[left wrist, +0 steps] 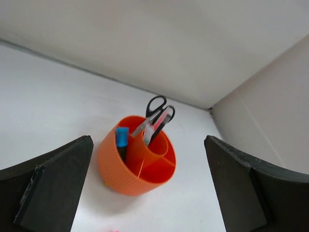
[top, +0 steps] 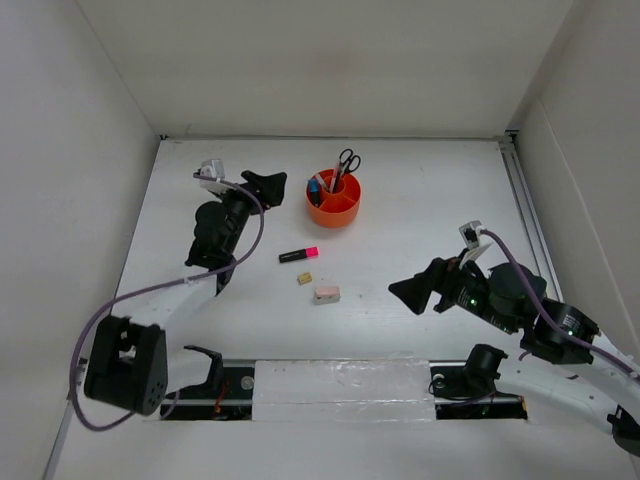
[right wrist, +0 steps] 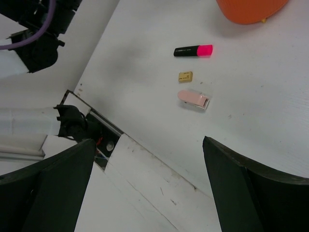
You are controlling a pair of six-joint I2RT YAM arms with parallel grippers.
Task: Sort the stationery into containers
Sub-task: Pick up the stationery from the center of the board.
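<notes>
1. Top external view:
   - The orange organiser (top: 331, 214) stood on the white surface (top: 430, 200) just above the middle of the frame.
   - Black-handled scissors (top: 346, 162) stood handles-up in it, and a blue-capped highlighter (top: 315, 185) stood in its left compartment.
   - Below the organiser, apart from it, lay the pink-capped highlighter (top: 298, 255). Under that lay a tan eraser (top: 305, 278), then a pinkish eraser (top: 326, 295).
   - The left end effector (top: 268, 183) hung left of the organiser. The right end effector (top: 408, 292) hung at lower right, pointing towards the erasers.
   - Neither touched anything.

2. Left wrist view:
   - The left end effector (left wrist: 147, 145) was spread wide, one finger at each lower corner, with nothing between them.
   - The organiser (left wrist: 125, 179) sat at centre frame. The blue-capped highlighter (left wrist: 121, 137) was upright in an outer compartment, and the scissors (left wrist: 157, 108) stood in the inner cup.

3. Right wrist view:
   - The right end effector (right wrist: 148, 145) was also wide apart and empty.
   - The pink-capped highlighter (right wrist: 193, 50), tan eraser (right wrist: 185, 76) and pinkish eraser (right wrist: 194, 99) lay in a column in the upper middle, none touching.
   - The organiser's edge (right wrist: 246, 9) showed at the top right.
</notes>
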